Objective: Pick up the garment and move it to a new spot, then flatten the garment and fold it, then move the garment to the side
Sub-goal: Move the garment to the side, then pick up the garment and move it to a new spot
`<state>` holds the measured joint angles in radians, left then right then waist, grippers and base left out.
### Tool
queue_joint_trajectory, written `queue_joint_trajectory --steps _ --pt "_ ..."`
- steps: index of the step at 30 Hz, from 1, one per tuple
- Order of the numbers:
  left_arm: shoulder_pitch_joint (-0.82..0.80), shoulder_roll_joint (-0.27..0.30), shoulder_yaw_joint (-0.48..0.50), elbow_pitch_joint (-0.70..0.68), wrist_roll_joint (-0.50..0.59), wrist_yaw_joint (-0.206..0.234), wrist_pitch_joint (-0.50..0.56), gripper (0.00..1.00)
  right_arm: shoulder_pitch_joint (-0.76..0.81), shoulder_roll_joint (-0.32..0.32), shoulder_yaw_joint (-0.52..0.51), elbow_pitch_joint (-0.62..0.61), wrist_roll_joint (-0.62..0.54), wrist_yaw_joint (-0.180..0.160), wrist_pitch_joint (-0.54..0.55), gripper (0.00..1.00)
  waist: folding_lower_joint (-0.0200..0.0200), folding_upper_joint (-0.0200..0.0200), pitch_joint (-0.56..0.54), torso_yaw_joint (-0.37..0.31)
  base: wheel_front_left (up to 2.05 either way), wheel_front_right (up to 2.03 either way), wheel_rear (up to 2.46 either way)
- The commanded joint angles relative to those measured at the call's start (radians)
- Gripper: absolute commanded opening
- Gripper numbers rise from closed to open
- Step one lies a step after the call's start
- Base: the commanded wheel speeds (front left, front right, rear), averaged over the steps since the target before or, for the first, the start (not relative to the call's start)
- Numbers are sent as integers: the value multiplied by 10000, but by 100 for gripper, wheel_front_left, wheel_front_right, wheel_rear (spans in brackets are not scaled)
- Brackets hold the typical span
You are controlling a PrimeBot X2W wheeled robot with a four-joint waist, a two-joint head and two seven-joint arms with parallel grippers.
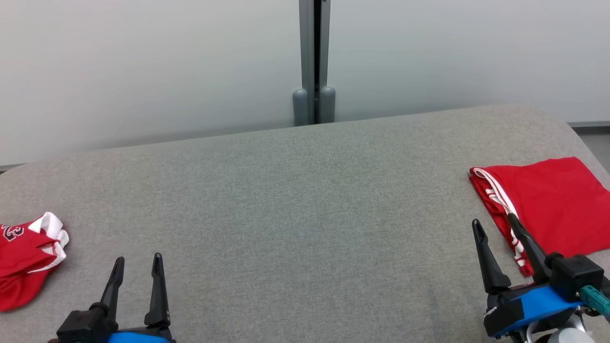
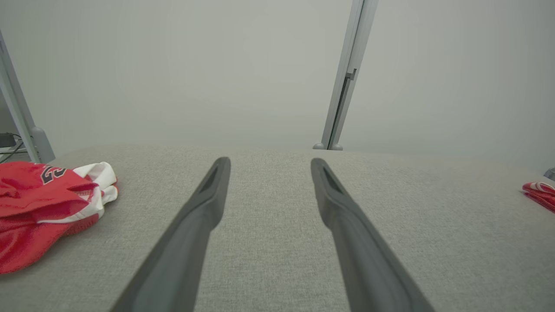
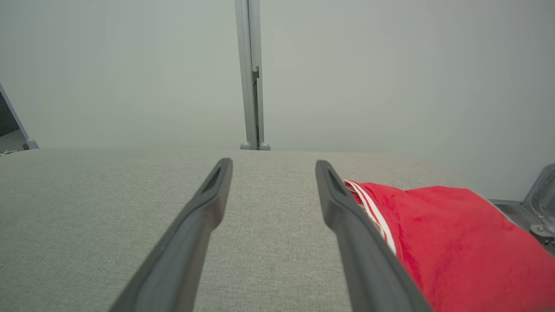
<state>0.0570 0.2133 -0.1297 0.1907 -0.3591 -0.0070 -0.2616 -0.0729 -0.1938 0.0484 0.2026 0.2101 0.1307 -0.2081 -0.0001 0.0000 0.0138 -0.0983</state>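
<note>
- Jaws apart on both units: the left gripper (image 1: 138,258) and the right gripper (image 1: 493,220) each have their fingers spread, with nothing between them.
- The folded red garment (image 1: 548,205) lies flat at the right end of the grey table (image 1: 305,200). Its outer side is cut off by the frame. The right gripper's outer finger overlaps its white-striped edge, but does not touch it.
- A crumpled red jersey (image 1: 24,267) sits at the table's left end, partly out of frame. Its printed number is only partly legible.
- Both arms are low at the table's near edge, with fingers pointing toward its far edge. The right gripper's fingers lean leftward.
</note>
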Motion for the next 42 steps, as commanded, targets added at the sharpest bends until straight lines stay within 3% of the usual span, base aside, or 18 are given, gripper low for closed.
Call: queue_joint_trajectory --steps 1,22,28,38,42 --pt "167 -78 156 -10 73 -81 -43 100 240 97 -48 -78 -83 1 -31 100 1 0 -78 38 0 0 0" --pt "168 -616 917 296 671 -677 -46 100 505 325 -332 -233 -267 1 376 100 1 0 -99 394 0 0 0" --pt "44 -659 1000 458 874 -798 -46 100 624 287 -481 -210 -332 1 423 100 1 0 -59 1435 0 0 0" --pt "-13 -707 1034 608 1142 -912 -46 100 700 435 -881 138 -607 1 577 100 1 0 -7 3942 0 0 0" --pt "115 -773 1131 562 1180 -932 -46 100 624 518 -736 93 -680 1 665 100 1 0 24 4638 0 0 0"
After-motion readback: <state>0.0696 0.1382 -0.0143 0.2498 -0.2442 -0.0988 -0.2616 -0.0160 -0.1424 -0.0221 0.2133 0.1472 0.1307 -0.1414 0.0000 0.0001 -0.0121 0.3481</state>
